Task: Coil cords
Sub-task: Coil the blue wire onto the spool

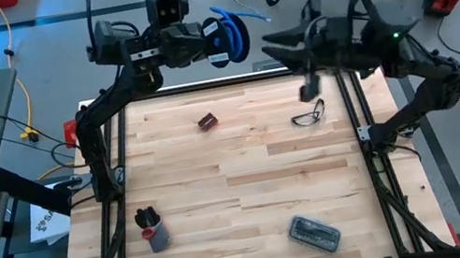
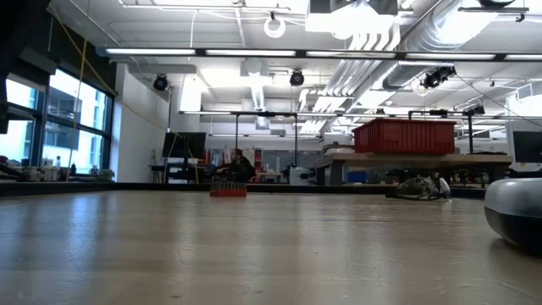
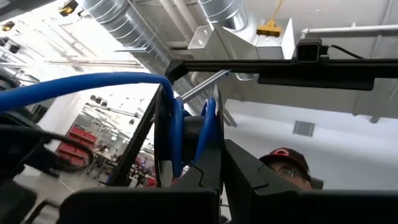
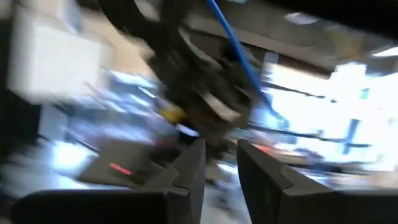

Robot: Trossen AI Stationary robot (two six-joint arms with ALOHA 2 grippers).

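The bench (image 1: 251, 192) is seen from above with both arms raised beyond its far edge. The left tool (image 1: 208, 45) is held just past that far edge, clamped shut on the reel (image 1: 228, 37), which is carried in the air edge-on. The right tool (image 1: 277, 47) is poised near the reel, on the side away from the left arm; its fingers (image 4: 189, 171) are seen slightly apart, with nothing between them. The reel is judged rigid and light, best gripped by the rim of one flange. The blue cord (image 3: 81, 87) trails loose from the reel; it is judged limp and slippery, best pinched close to the reel so slack is controlled.
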